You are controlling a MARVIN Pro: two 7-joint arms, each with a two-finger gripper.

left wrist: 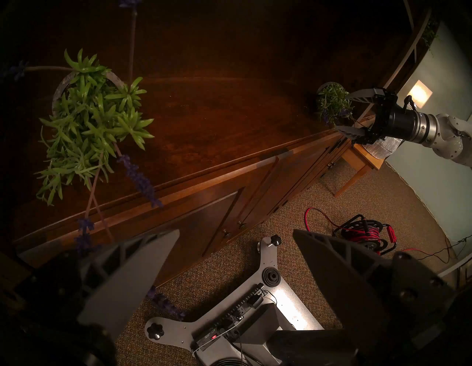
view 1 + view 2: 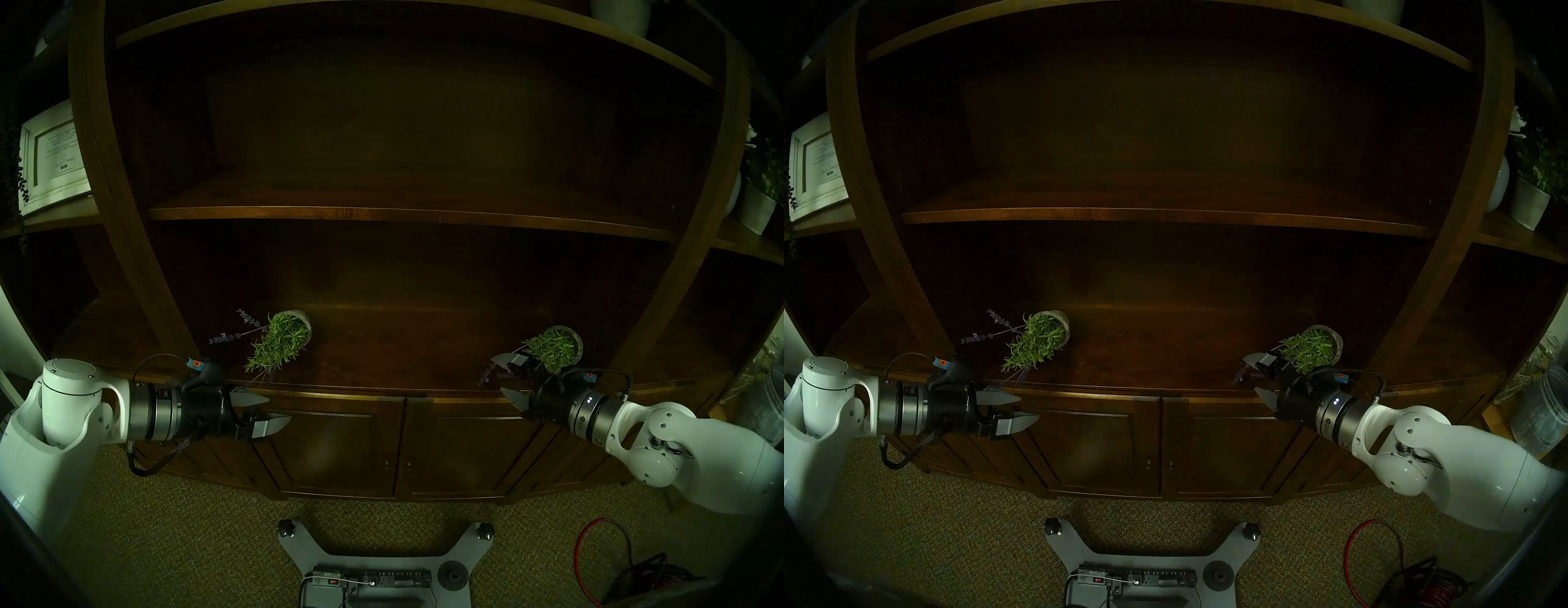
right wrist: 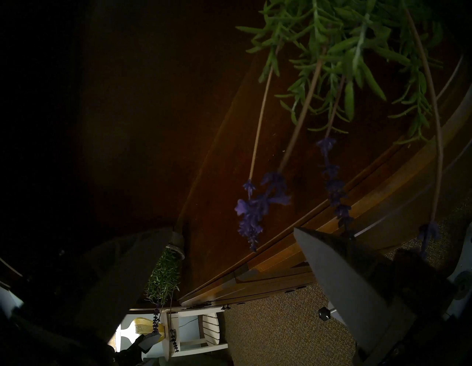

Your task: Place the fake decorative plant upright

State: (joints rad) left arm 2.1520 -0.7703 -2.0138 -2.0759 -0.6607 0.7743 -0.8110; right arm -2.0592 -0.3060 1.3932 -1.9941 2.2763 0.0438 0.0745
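**Q:** Where are the plants?

**A:** There are two, both tipped on their sides on the dark wooden counter [image 2: 382, 361] of the shelving unit. The left fake plant [image 2: 278, 346] lies with its pot's mouth facing me and its green foliage spilling toward the front edge; lavender stems stick out to the left, and one hangs past the edge. The right fake plant [image 2: 551, 349] lies the same way near the other end. My own right arm covers the lower left of it from the head cameras, so I can't make out how its pot rests.

**Q:** And your end effectors?

**A:** My left end effector [image 2: 271, 411] hangs in front of the counter's edge, below and just left of the left plant, fingers spread and grasping nothing. My right end effector [image 2: 511, 375] is level with the counter's edge just beside the right plant, fingers wide apart and also empty. From the head views one finger overlaps the foliage, though I can't tell whether it touches.

**Q:** What do the wrist cameras add?

**A:** The left wrist shows the left plant's grey pot rim, half buried in leaves. The right wrist sees only the right plant's leaf tips and purple flower spikes dangling over the edge; its pot is cut off at the top. The left side of that view is nearly black. The cabinet doors [image 2: 403, 441] below are dim.
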